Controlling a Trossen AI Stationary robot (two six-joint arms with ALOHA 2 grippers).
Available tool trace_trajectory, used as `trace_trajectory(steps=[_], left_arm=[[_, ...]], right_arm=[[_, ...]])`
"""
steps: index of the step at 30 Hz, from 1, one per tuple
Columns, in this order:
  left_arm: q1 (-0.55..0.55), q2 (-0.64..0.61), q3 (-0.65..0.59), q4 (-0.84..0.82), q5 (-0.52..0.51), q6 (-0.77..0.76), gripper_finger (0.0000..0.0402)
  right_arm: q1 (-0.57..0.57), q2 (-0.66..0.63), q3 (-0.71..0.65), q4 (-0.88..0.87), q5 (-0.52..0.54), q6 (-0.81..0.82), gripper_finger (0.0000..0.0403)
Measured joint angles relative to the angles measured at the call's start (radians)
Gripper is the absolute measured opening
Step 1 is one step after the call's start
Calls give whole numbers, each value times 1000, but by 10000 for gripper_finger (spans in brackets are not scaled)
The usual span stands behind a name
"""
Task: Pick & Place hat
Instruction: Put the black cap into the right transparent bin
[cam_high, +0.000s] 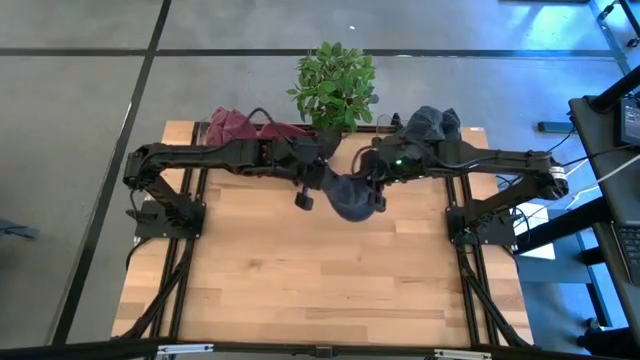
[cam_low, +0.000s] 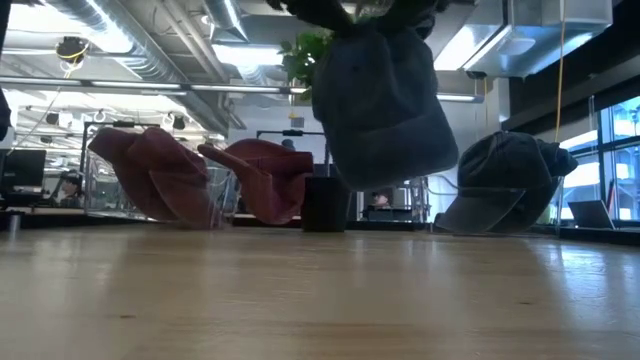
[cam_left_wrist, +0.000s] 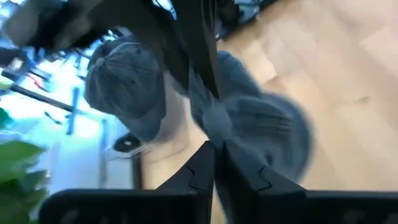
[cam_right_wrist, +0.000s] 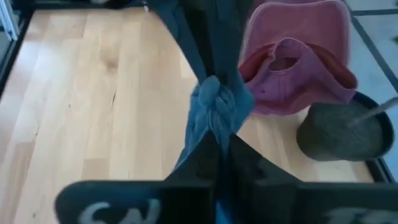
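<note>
A dark blue hat (cam_high: 350, 200) hangs between my two grippers over the table's far middle. In the low view the blue hat (cam_low: 385, 110) is clear of the wood. My left gripper (cam_high: 325, 185) comes from the left and my right gripper (cam_high: 372, 187) from the right; both are shut on it. Red hats (cam_high: 235, 126) sit at the far left and another blue hat (cam_high: 432, 124) rests at the far right. My left gripper (cam_left_wrist: 214, 158) pinches a thin edge of the blue hat (cam_left_wrist: 214, 134) between its two shut fingers; the crown (cam_left_wrist: 267, 134) hangs beyond them, clear of the table. My right gripper (cam_right_wrist: 219, 162) pinches a bunched knot of the hat's cloth (cam_right_wrist: 217, 106) between its shut fingers; the cloth runs on past them in a taut band.
A potted plant (cam_high: 335, 85) stands at the far edge between the hat piles, its dark pot (cam_low: 322, 205) behind the hanging hat. The red hats (cam_low: 265, 180) and the spare blue hat (cam_low: 510, 185) line the far edge. Bare wood (cam_high: 320, 280) spreads toward the near edge.
</note>
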Motion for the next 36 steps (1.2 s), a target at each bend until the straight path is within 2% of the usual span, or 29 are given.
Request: trace_trajectory(steps=[7,11,15,19,22,30,36], left_arm=[[84,-75,-5,-103,80,-221,58],[136,-151,-97,-66,75,-358,76],[166,-248,-252,99,53,-437,92],[182,-315,-377,242,28,-503,106],[184,-339,-426,300,23,-544,114],[175,-343,-435,300,23,-562,125],[174,-343,-435,277,26,-560,126]], right_arm=[[-48,-109,0,-56,41,82,11],[-84,-190,2,-131,183,142,11],[-135,-249,1,-180,343,241,11],[-199,-264,2,-157,505,290,11],[-260,-253,2,-139,607,325,11],[-374,-189,-83,-131,610,415,10],[-417,-134,-222,54,617,413,10]])
